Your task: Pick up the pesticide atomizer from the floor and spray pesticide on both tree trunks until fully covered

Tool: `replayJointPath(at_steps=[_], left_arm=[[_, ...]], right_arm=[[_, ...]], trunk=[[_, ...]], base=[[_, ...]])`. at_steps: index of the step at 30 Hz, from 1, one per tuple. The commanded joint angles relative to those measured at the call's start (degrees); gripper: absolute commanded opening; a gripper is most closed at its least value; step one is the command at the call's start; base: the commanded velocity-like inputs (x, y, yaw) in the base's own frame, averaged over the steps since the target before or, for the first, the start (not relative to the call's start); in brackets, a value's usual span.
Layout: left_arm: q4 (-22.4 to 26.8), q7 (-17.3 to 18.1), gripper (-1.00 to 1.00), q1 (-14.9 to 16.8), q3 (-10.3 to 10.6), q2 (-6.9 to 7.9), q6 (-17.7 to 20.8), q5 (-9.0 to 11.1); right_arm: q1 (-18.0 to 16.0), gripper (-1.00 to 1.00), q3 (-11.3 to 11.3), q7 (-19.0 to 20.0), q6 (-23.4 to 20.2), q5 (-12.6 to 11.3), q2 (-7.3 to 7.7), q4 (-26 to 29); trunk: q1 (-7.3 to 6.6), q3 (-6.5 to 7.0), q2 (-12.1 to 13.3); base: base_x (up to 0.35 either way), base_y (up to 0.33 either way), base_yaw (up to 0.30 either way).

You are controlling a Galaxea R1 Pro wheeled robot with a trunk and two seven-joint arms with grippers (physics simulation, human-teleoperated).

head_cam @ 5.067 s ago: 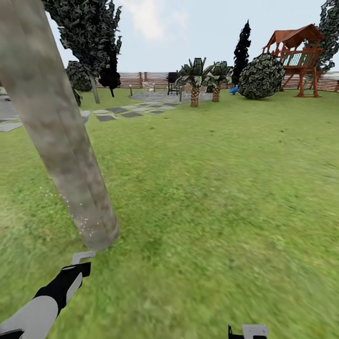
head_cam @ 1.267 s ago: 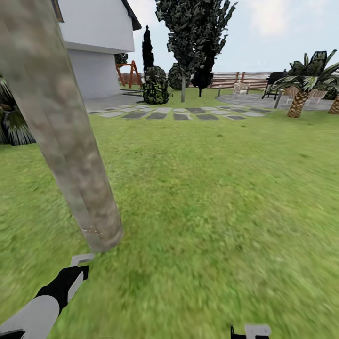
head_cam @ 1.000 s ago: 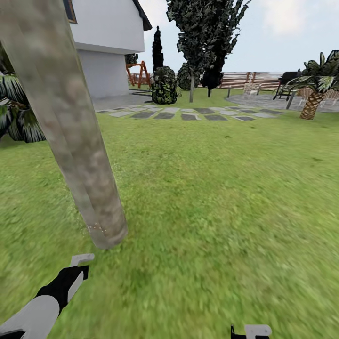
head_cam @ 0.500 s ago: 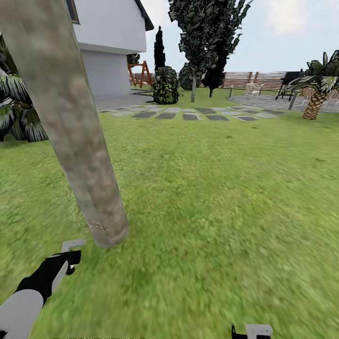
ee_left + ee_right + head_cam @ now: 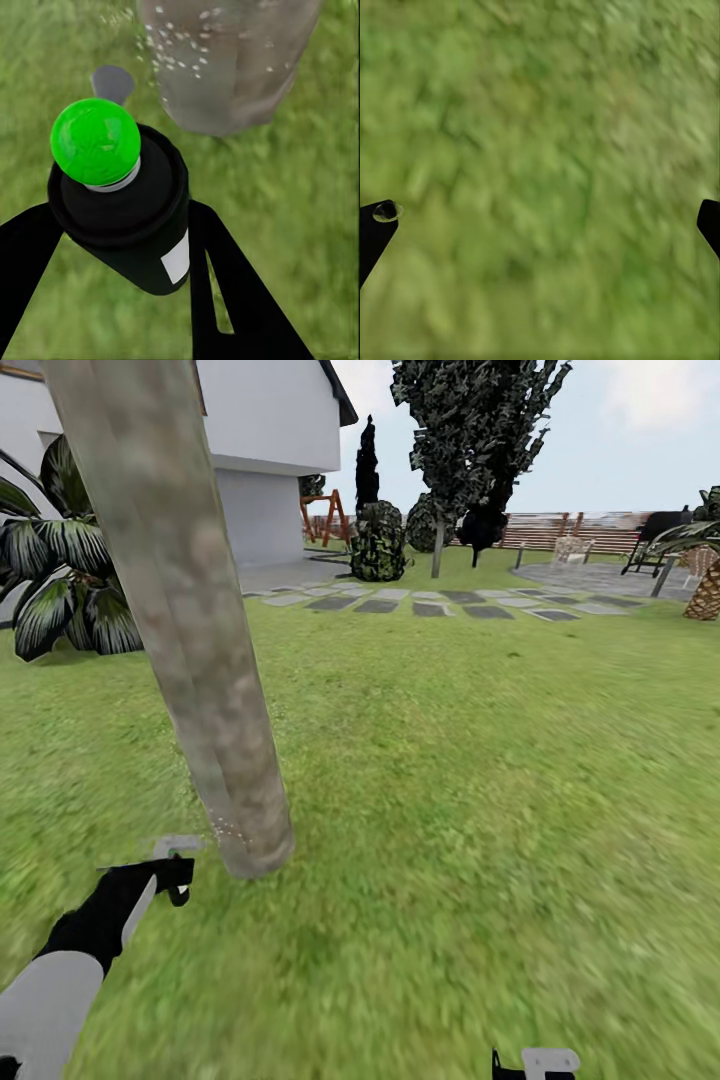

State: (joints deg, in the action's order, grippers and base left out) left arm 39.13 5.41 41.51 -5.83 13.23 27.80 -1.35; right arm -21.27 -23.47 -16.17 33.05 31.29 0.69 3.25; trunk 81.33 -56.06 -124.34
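Left gripper (image 5: 120,247) clamps the pesticide atomizer (image 5: 120,217) (green tip) near tree trunk (image 5: 190,640); right gripper (image 5: 540,217) jaws spread.

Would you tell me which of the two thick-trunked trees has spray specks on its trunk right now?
The near tree trunk beside the left gripper; whitish specks dot its base. The far tree by the paving shows none.

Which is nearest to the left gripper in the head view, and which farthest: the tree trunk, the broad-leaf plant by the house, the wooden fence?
From the left gripper:
1. Tree trunk, just ahead, to its right.
2. Broad-leaf plant, further back on the left.
3. Wooden fence, far back on the right.
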Motion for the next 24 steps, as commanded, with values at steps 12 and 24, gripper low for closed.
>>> replayJointPath(at_steps=[12,24], left_arm=[[1.06,8.69,-1.0,2.42,5.35,0.69,3.98,-0.49],[3.38,8.73,-1.0,4.62,4.42,3.56,6.14,-0.41]], right_arm=[[0.0,1.0,0.02,0.0,0.0,0.09,-0.08,-0.09],[0.0,1.0,0.01,0.1,0.0,0.14,0.0,-0.09]], trunk=[[0.0,0.0,0.0],[0.0,0.0,0.0]], base=[[0.0,0.0,0.0],[0.0,0.0,0.092]])
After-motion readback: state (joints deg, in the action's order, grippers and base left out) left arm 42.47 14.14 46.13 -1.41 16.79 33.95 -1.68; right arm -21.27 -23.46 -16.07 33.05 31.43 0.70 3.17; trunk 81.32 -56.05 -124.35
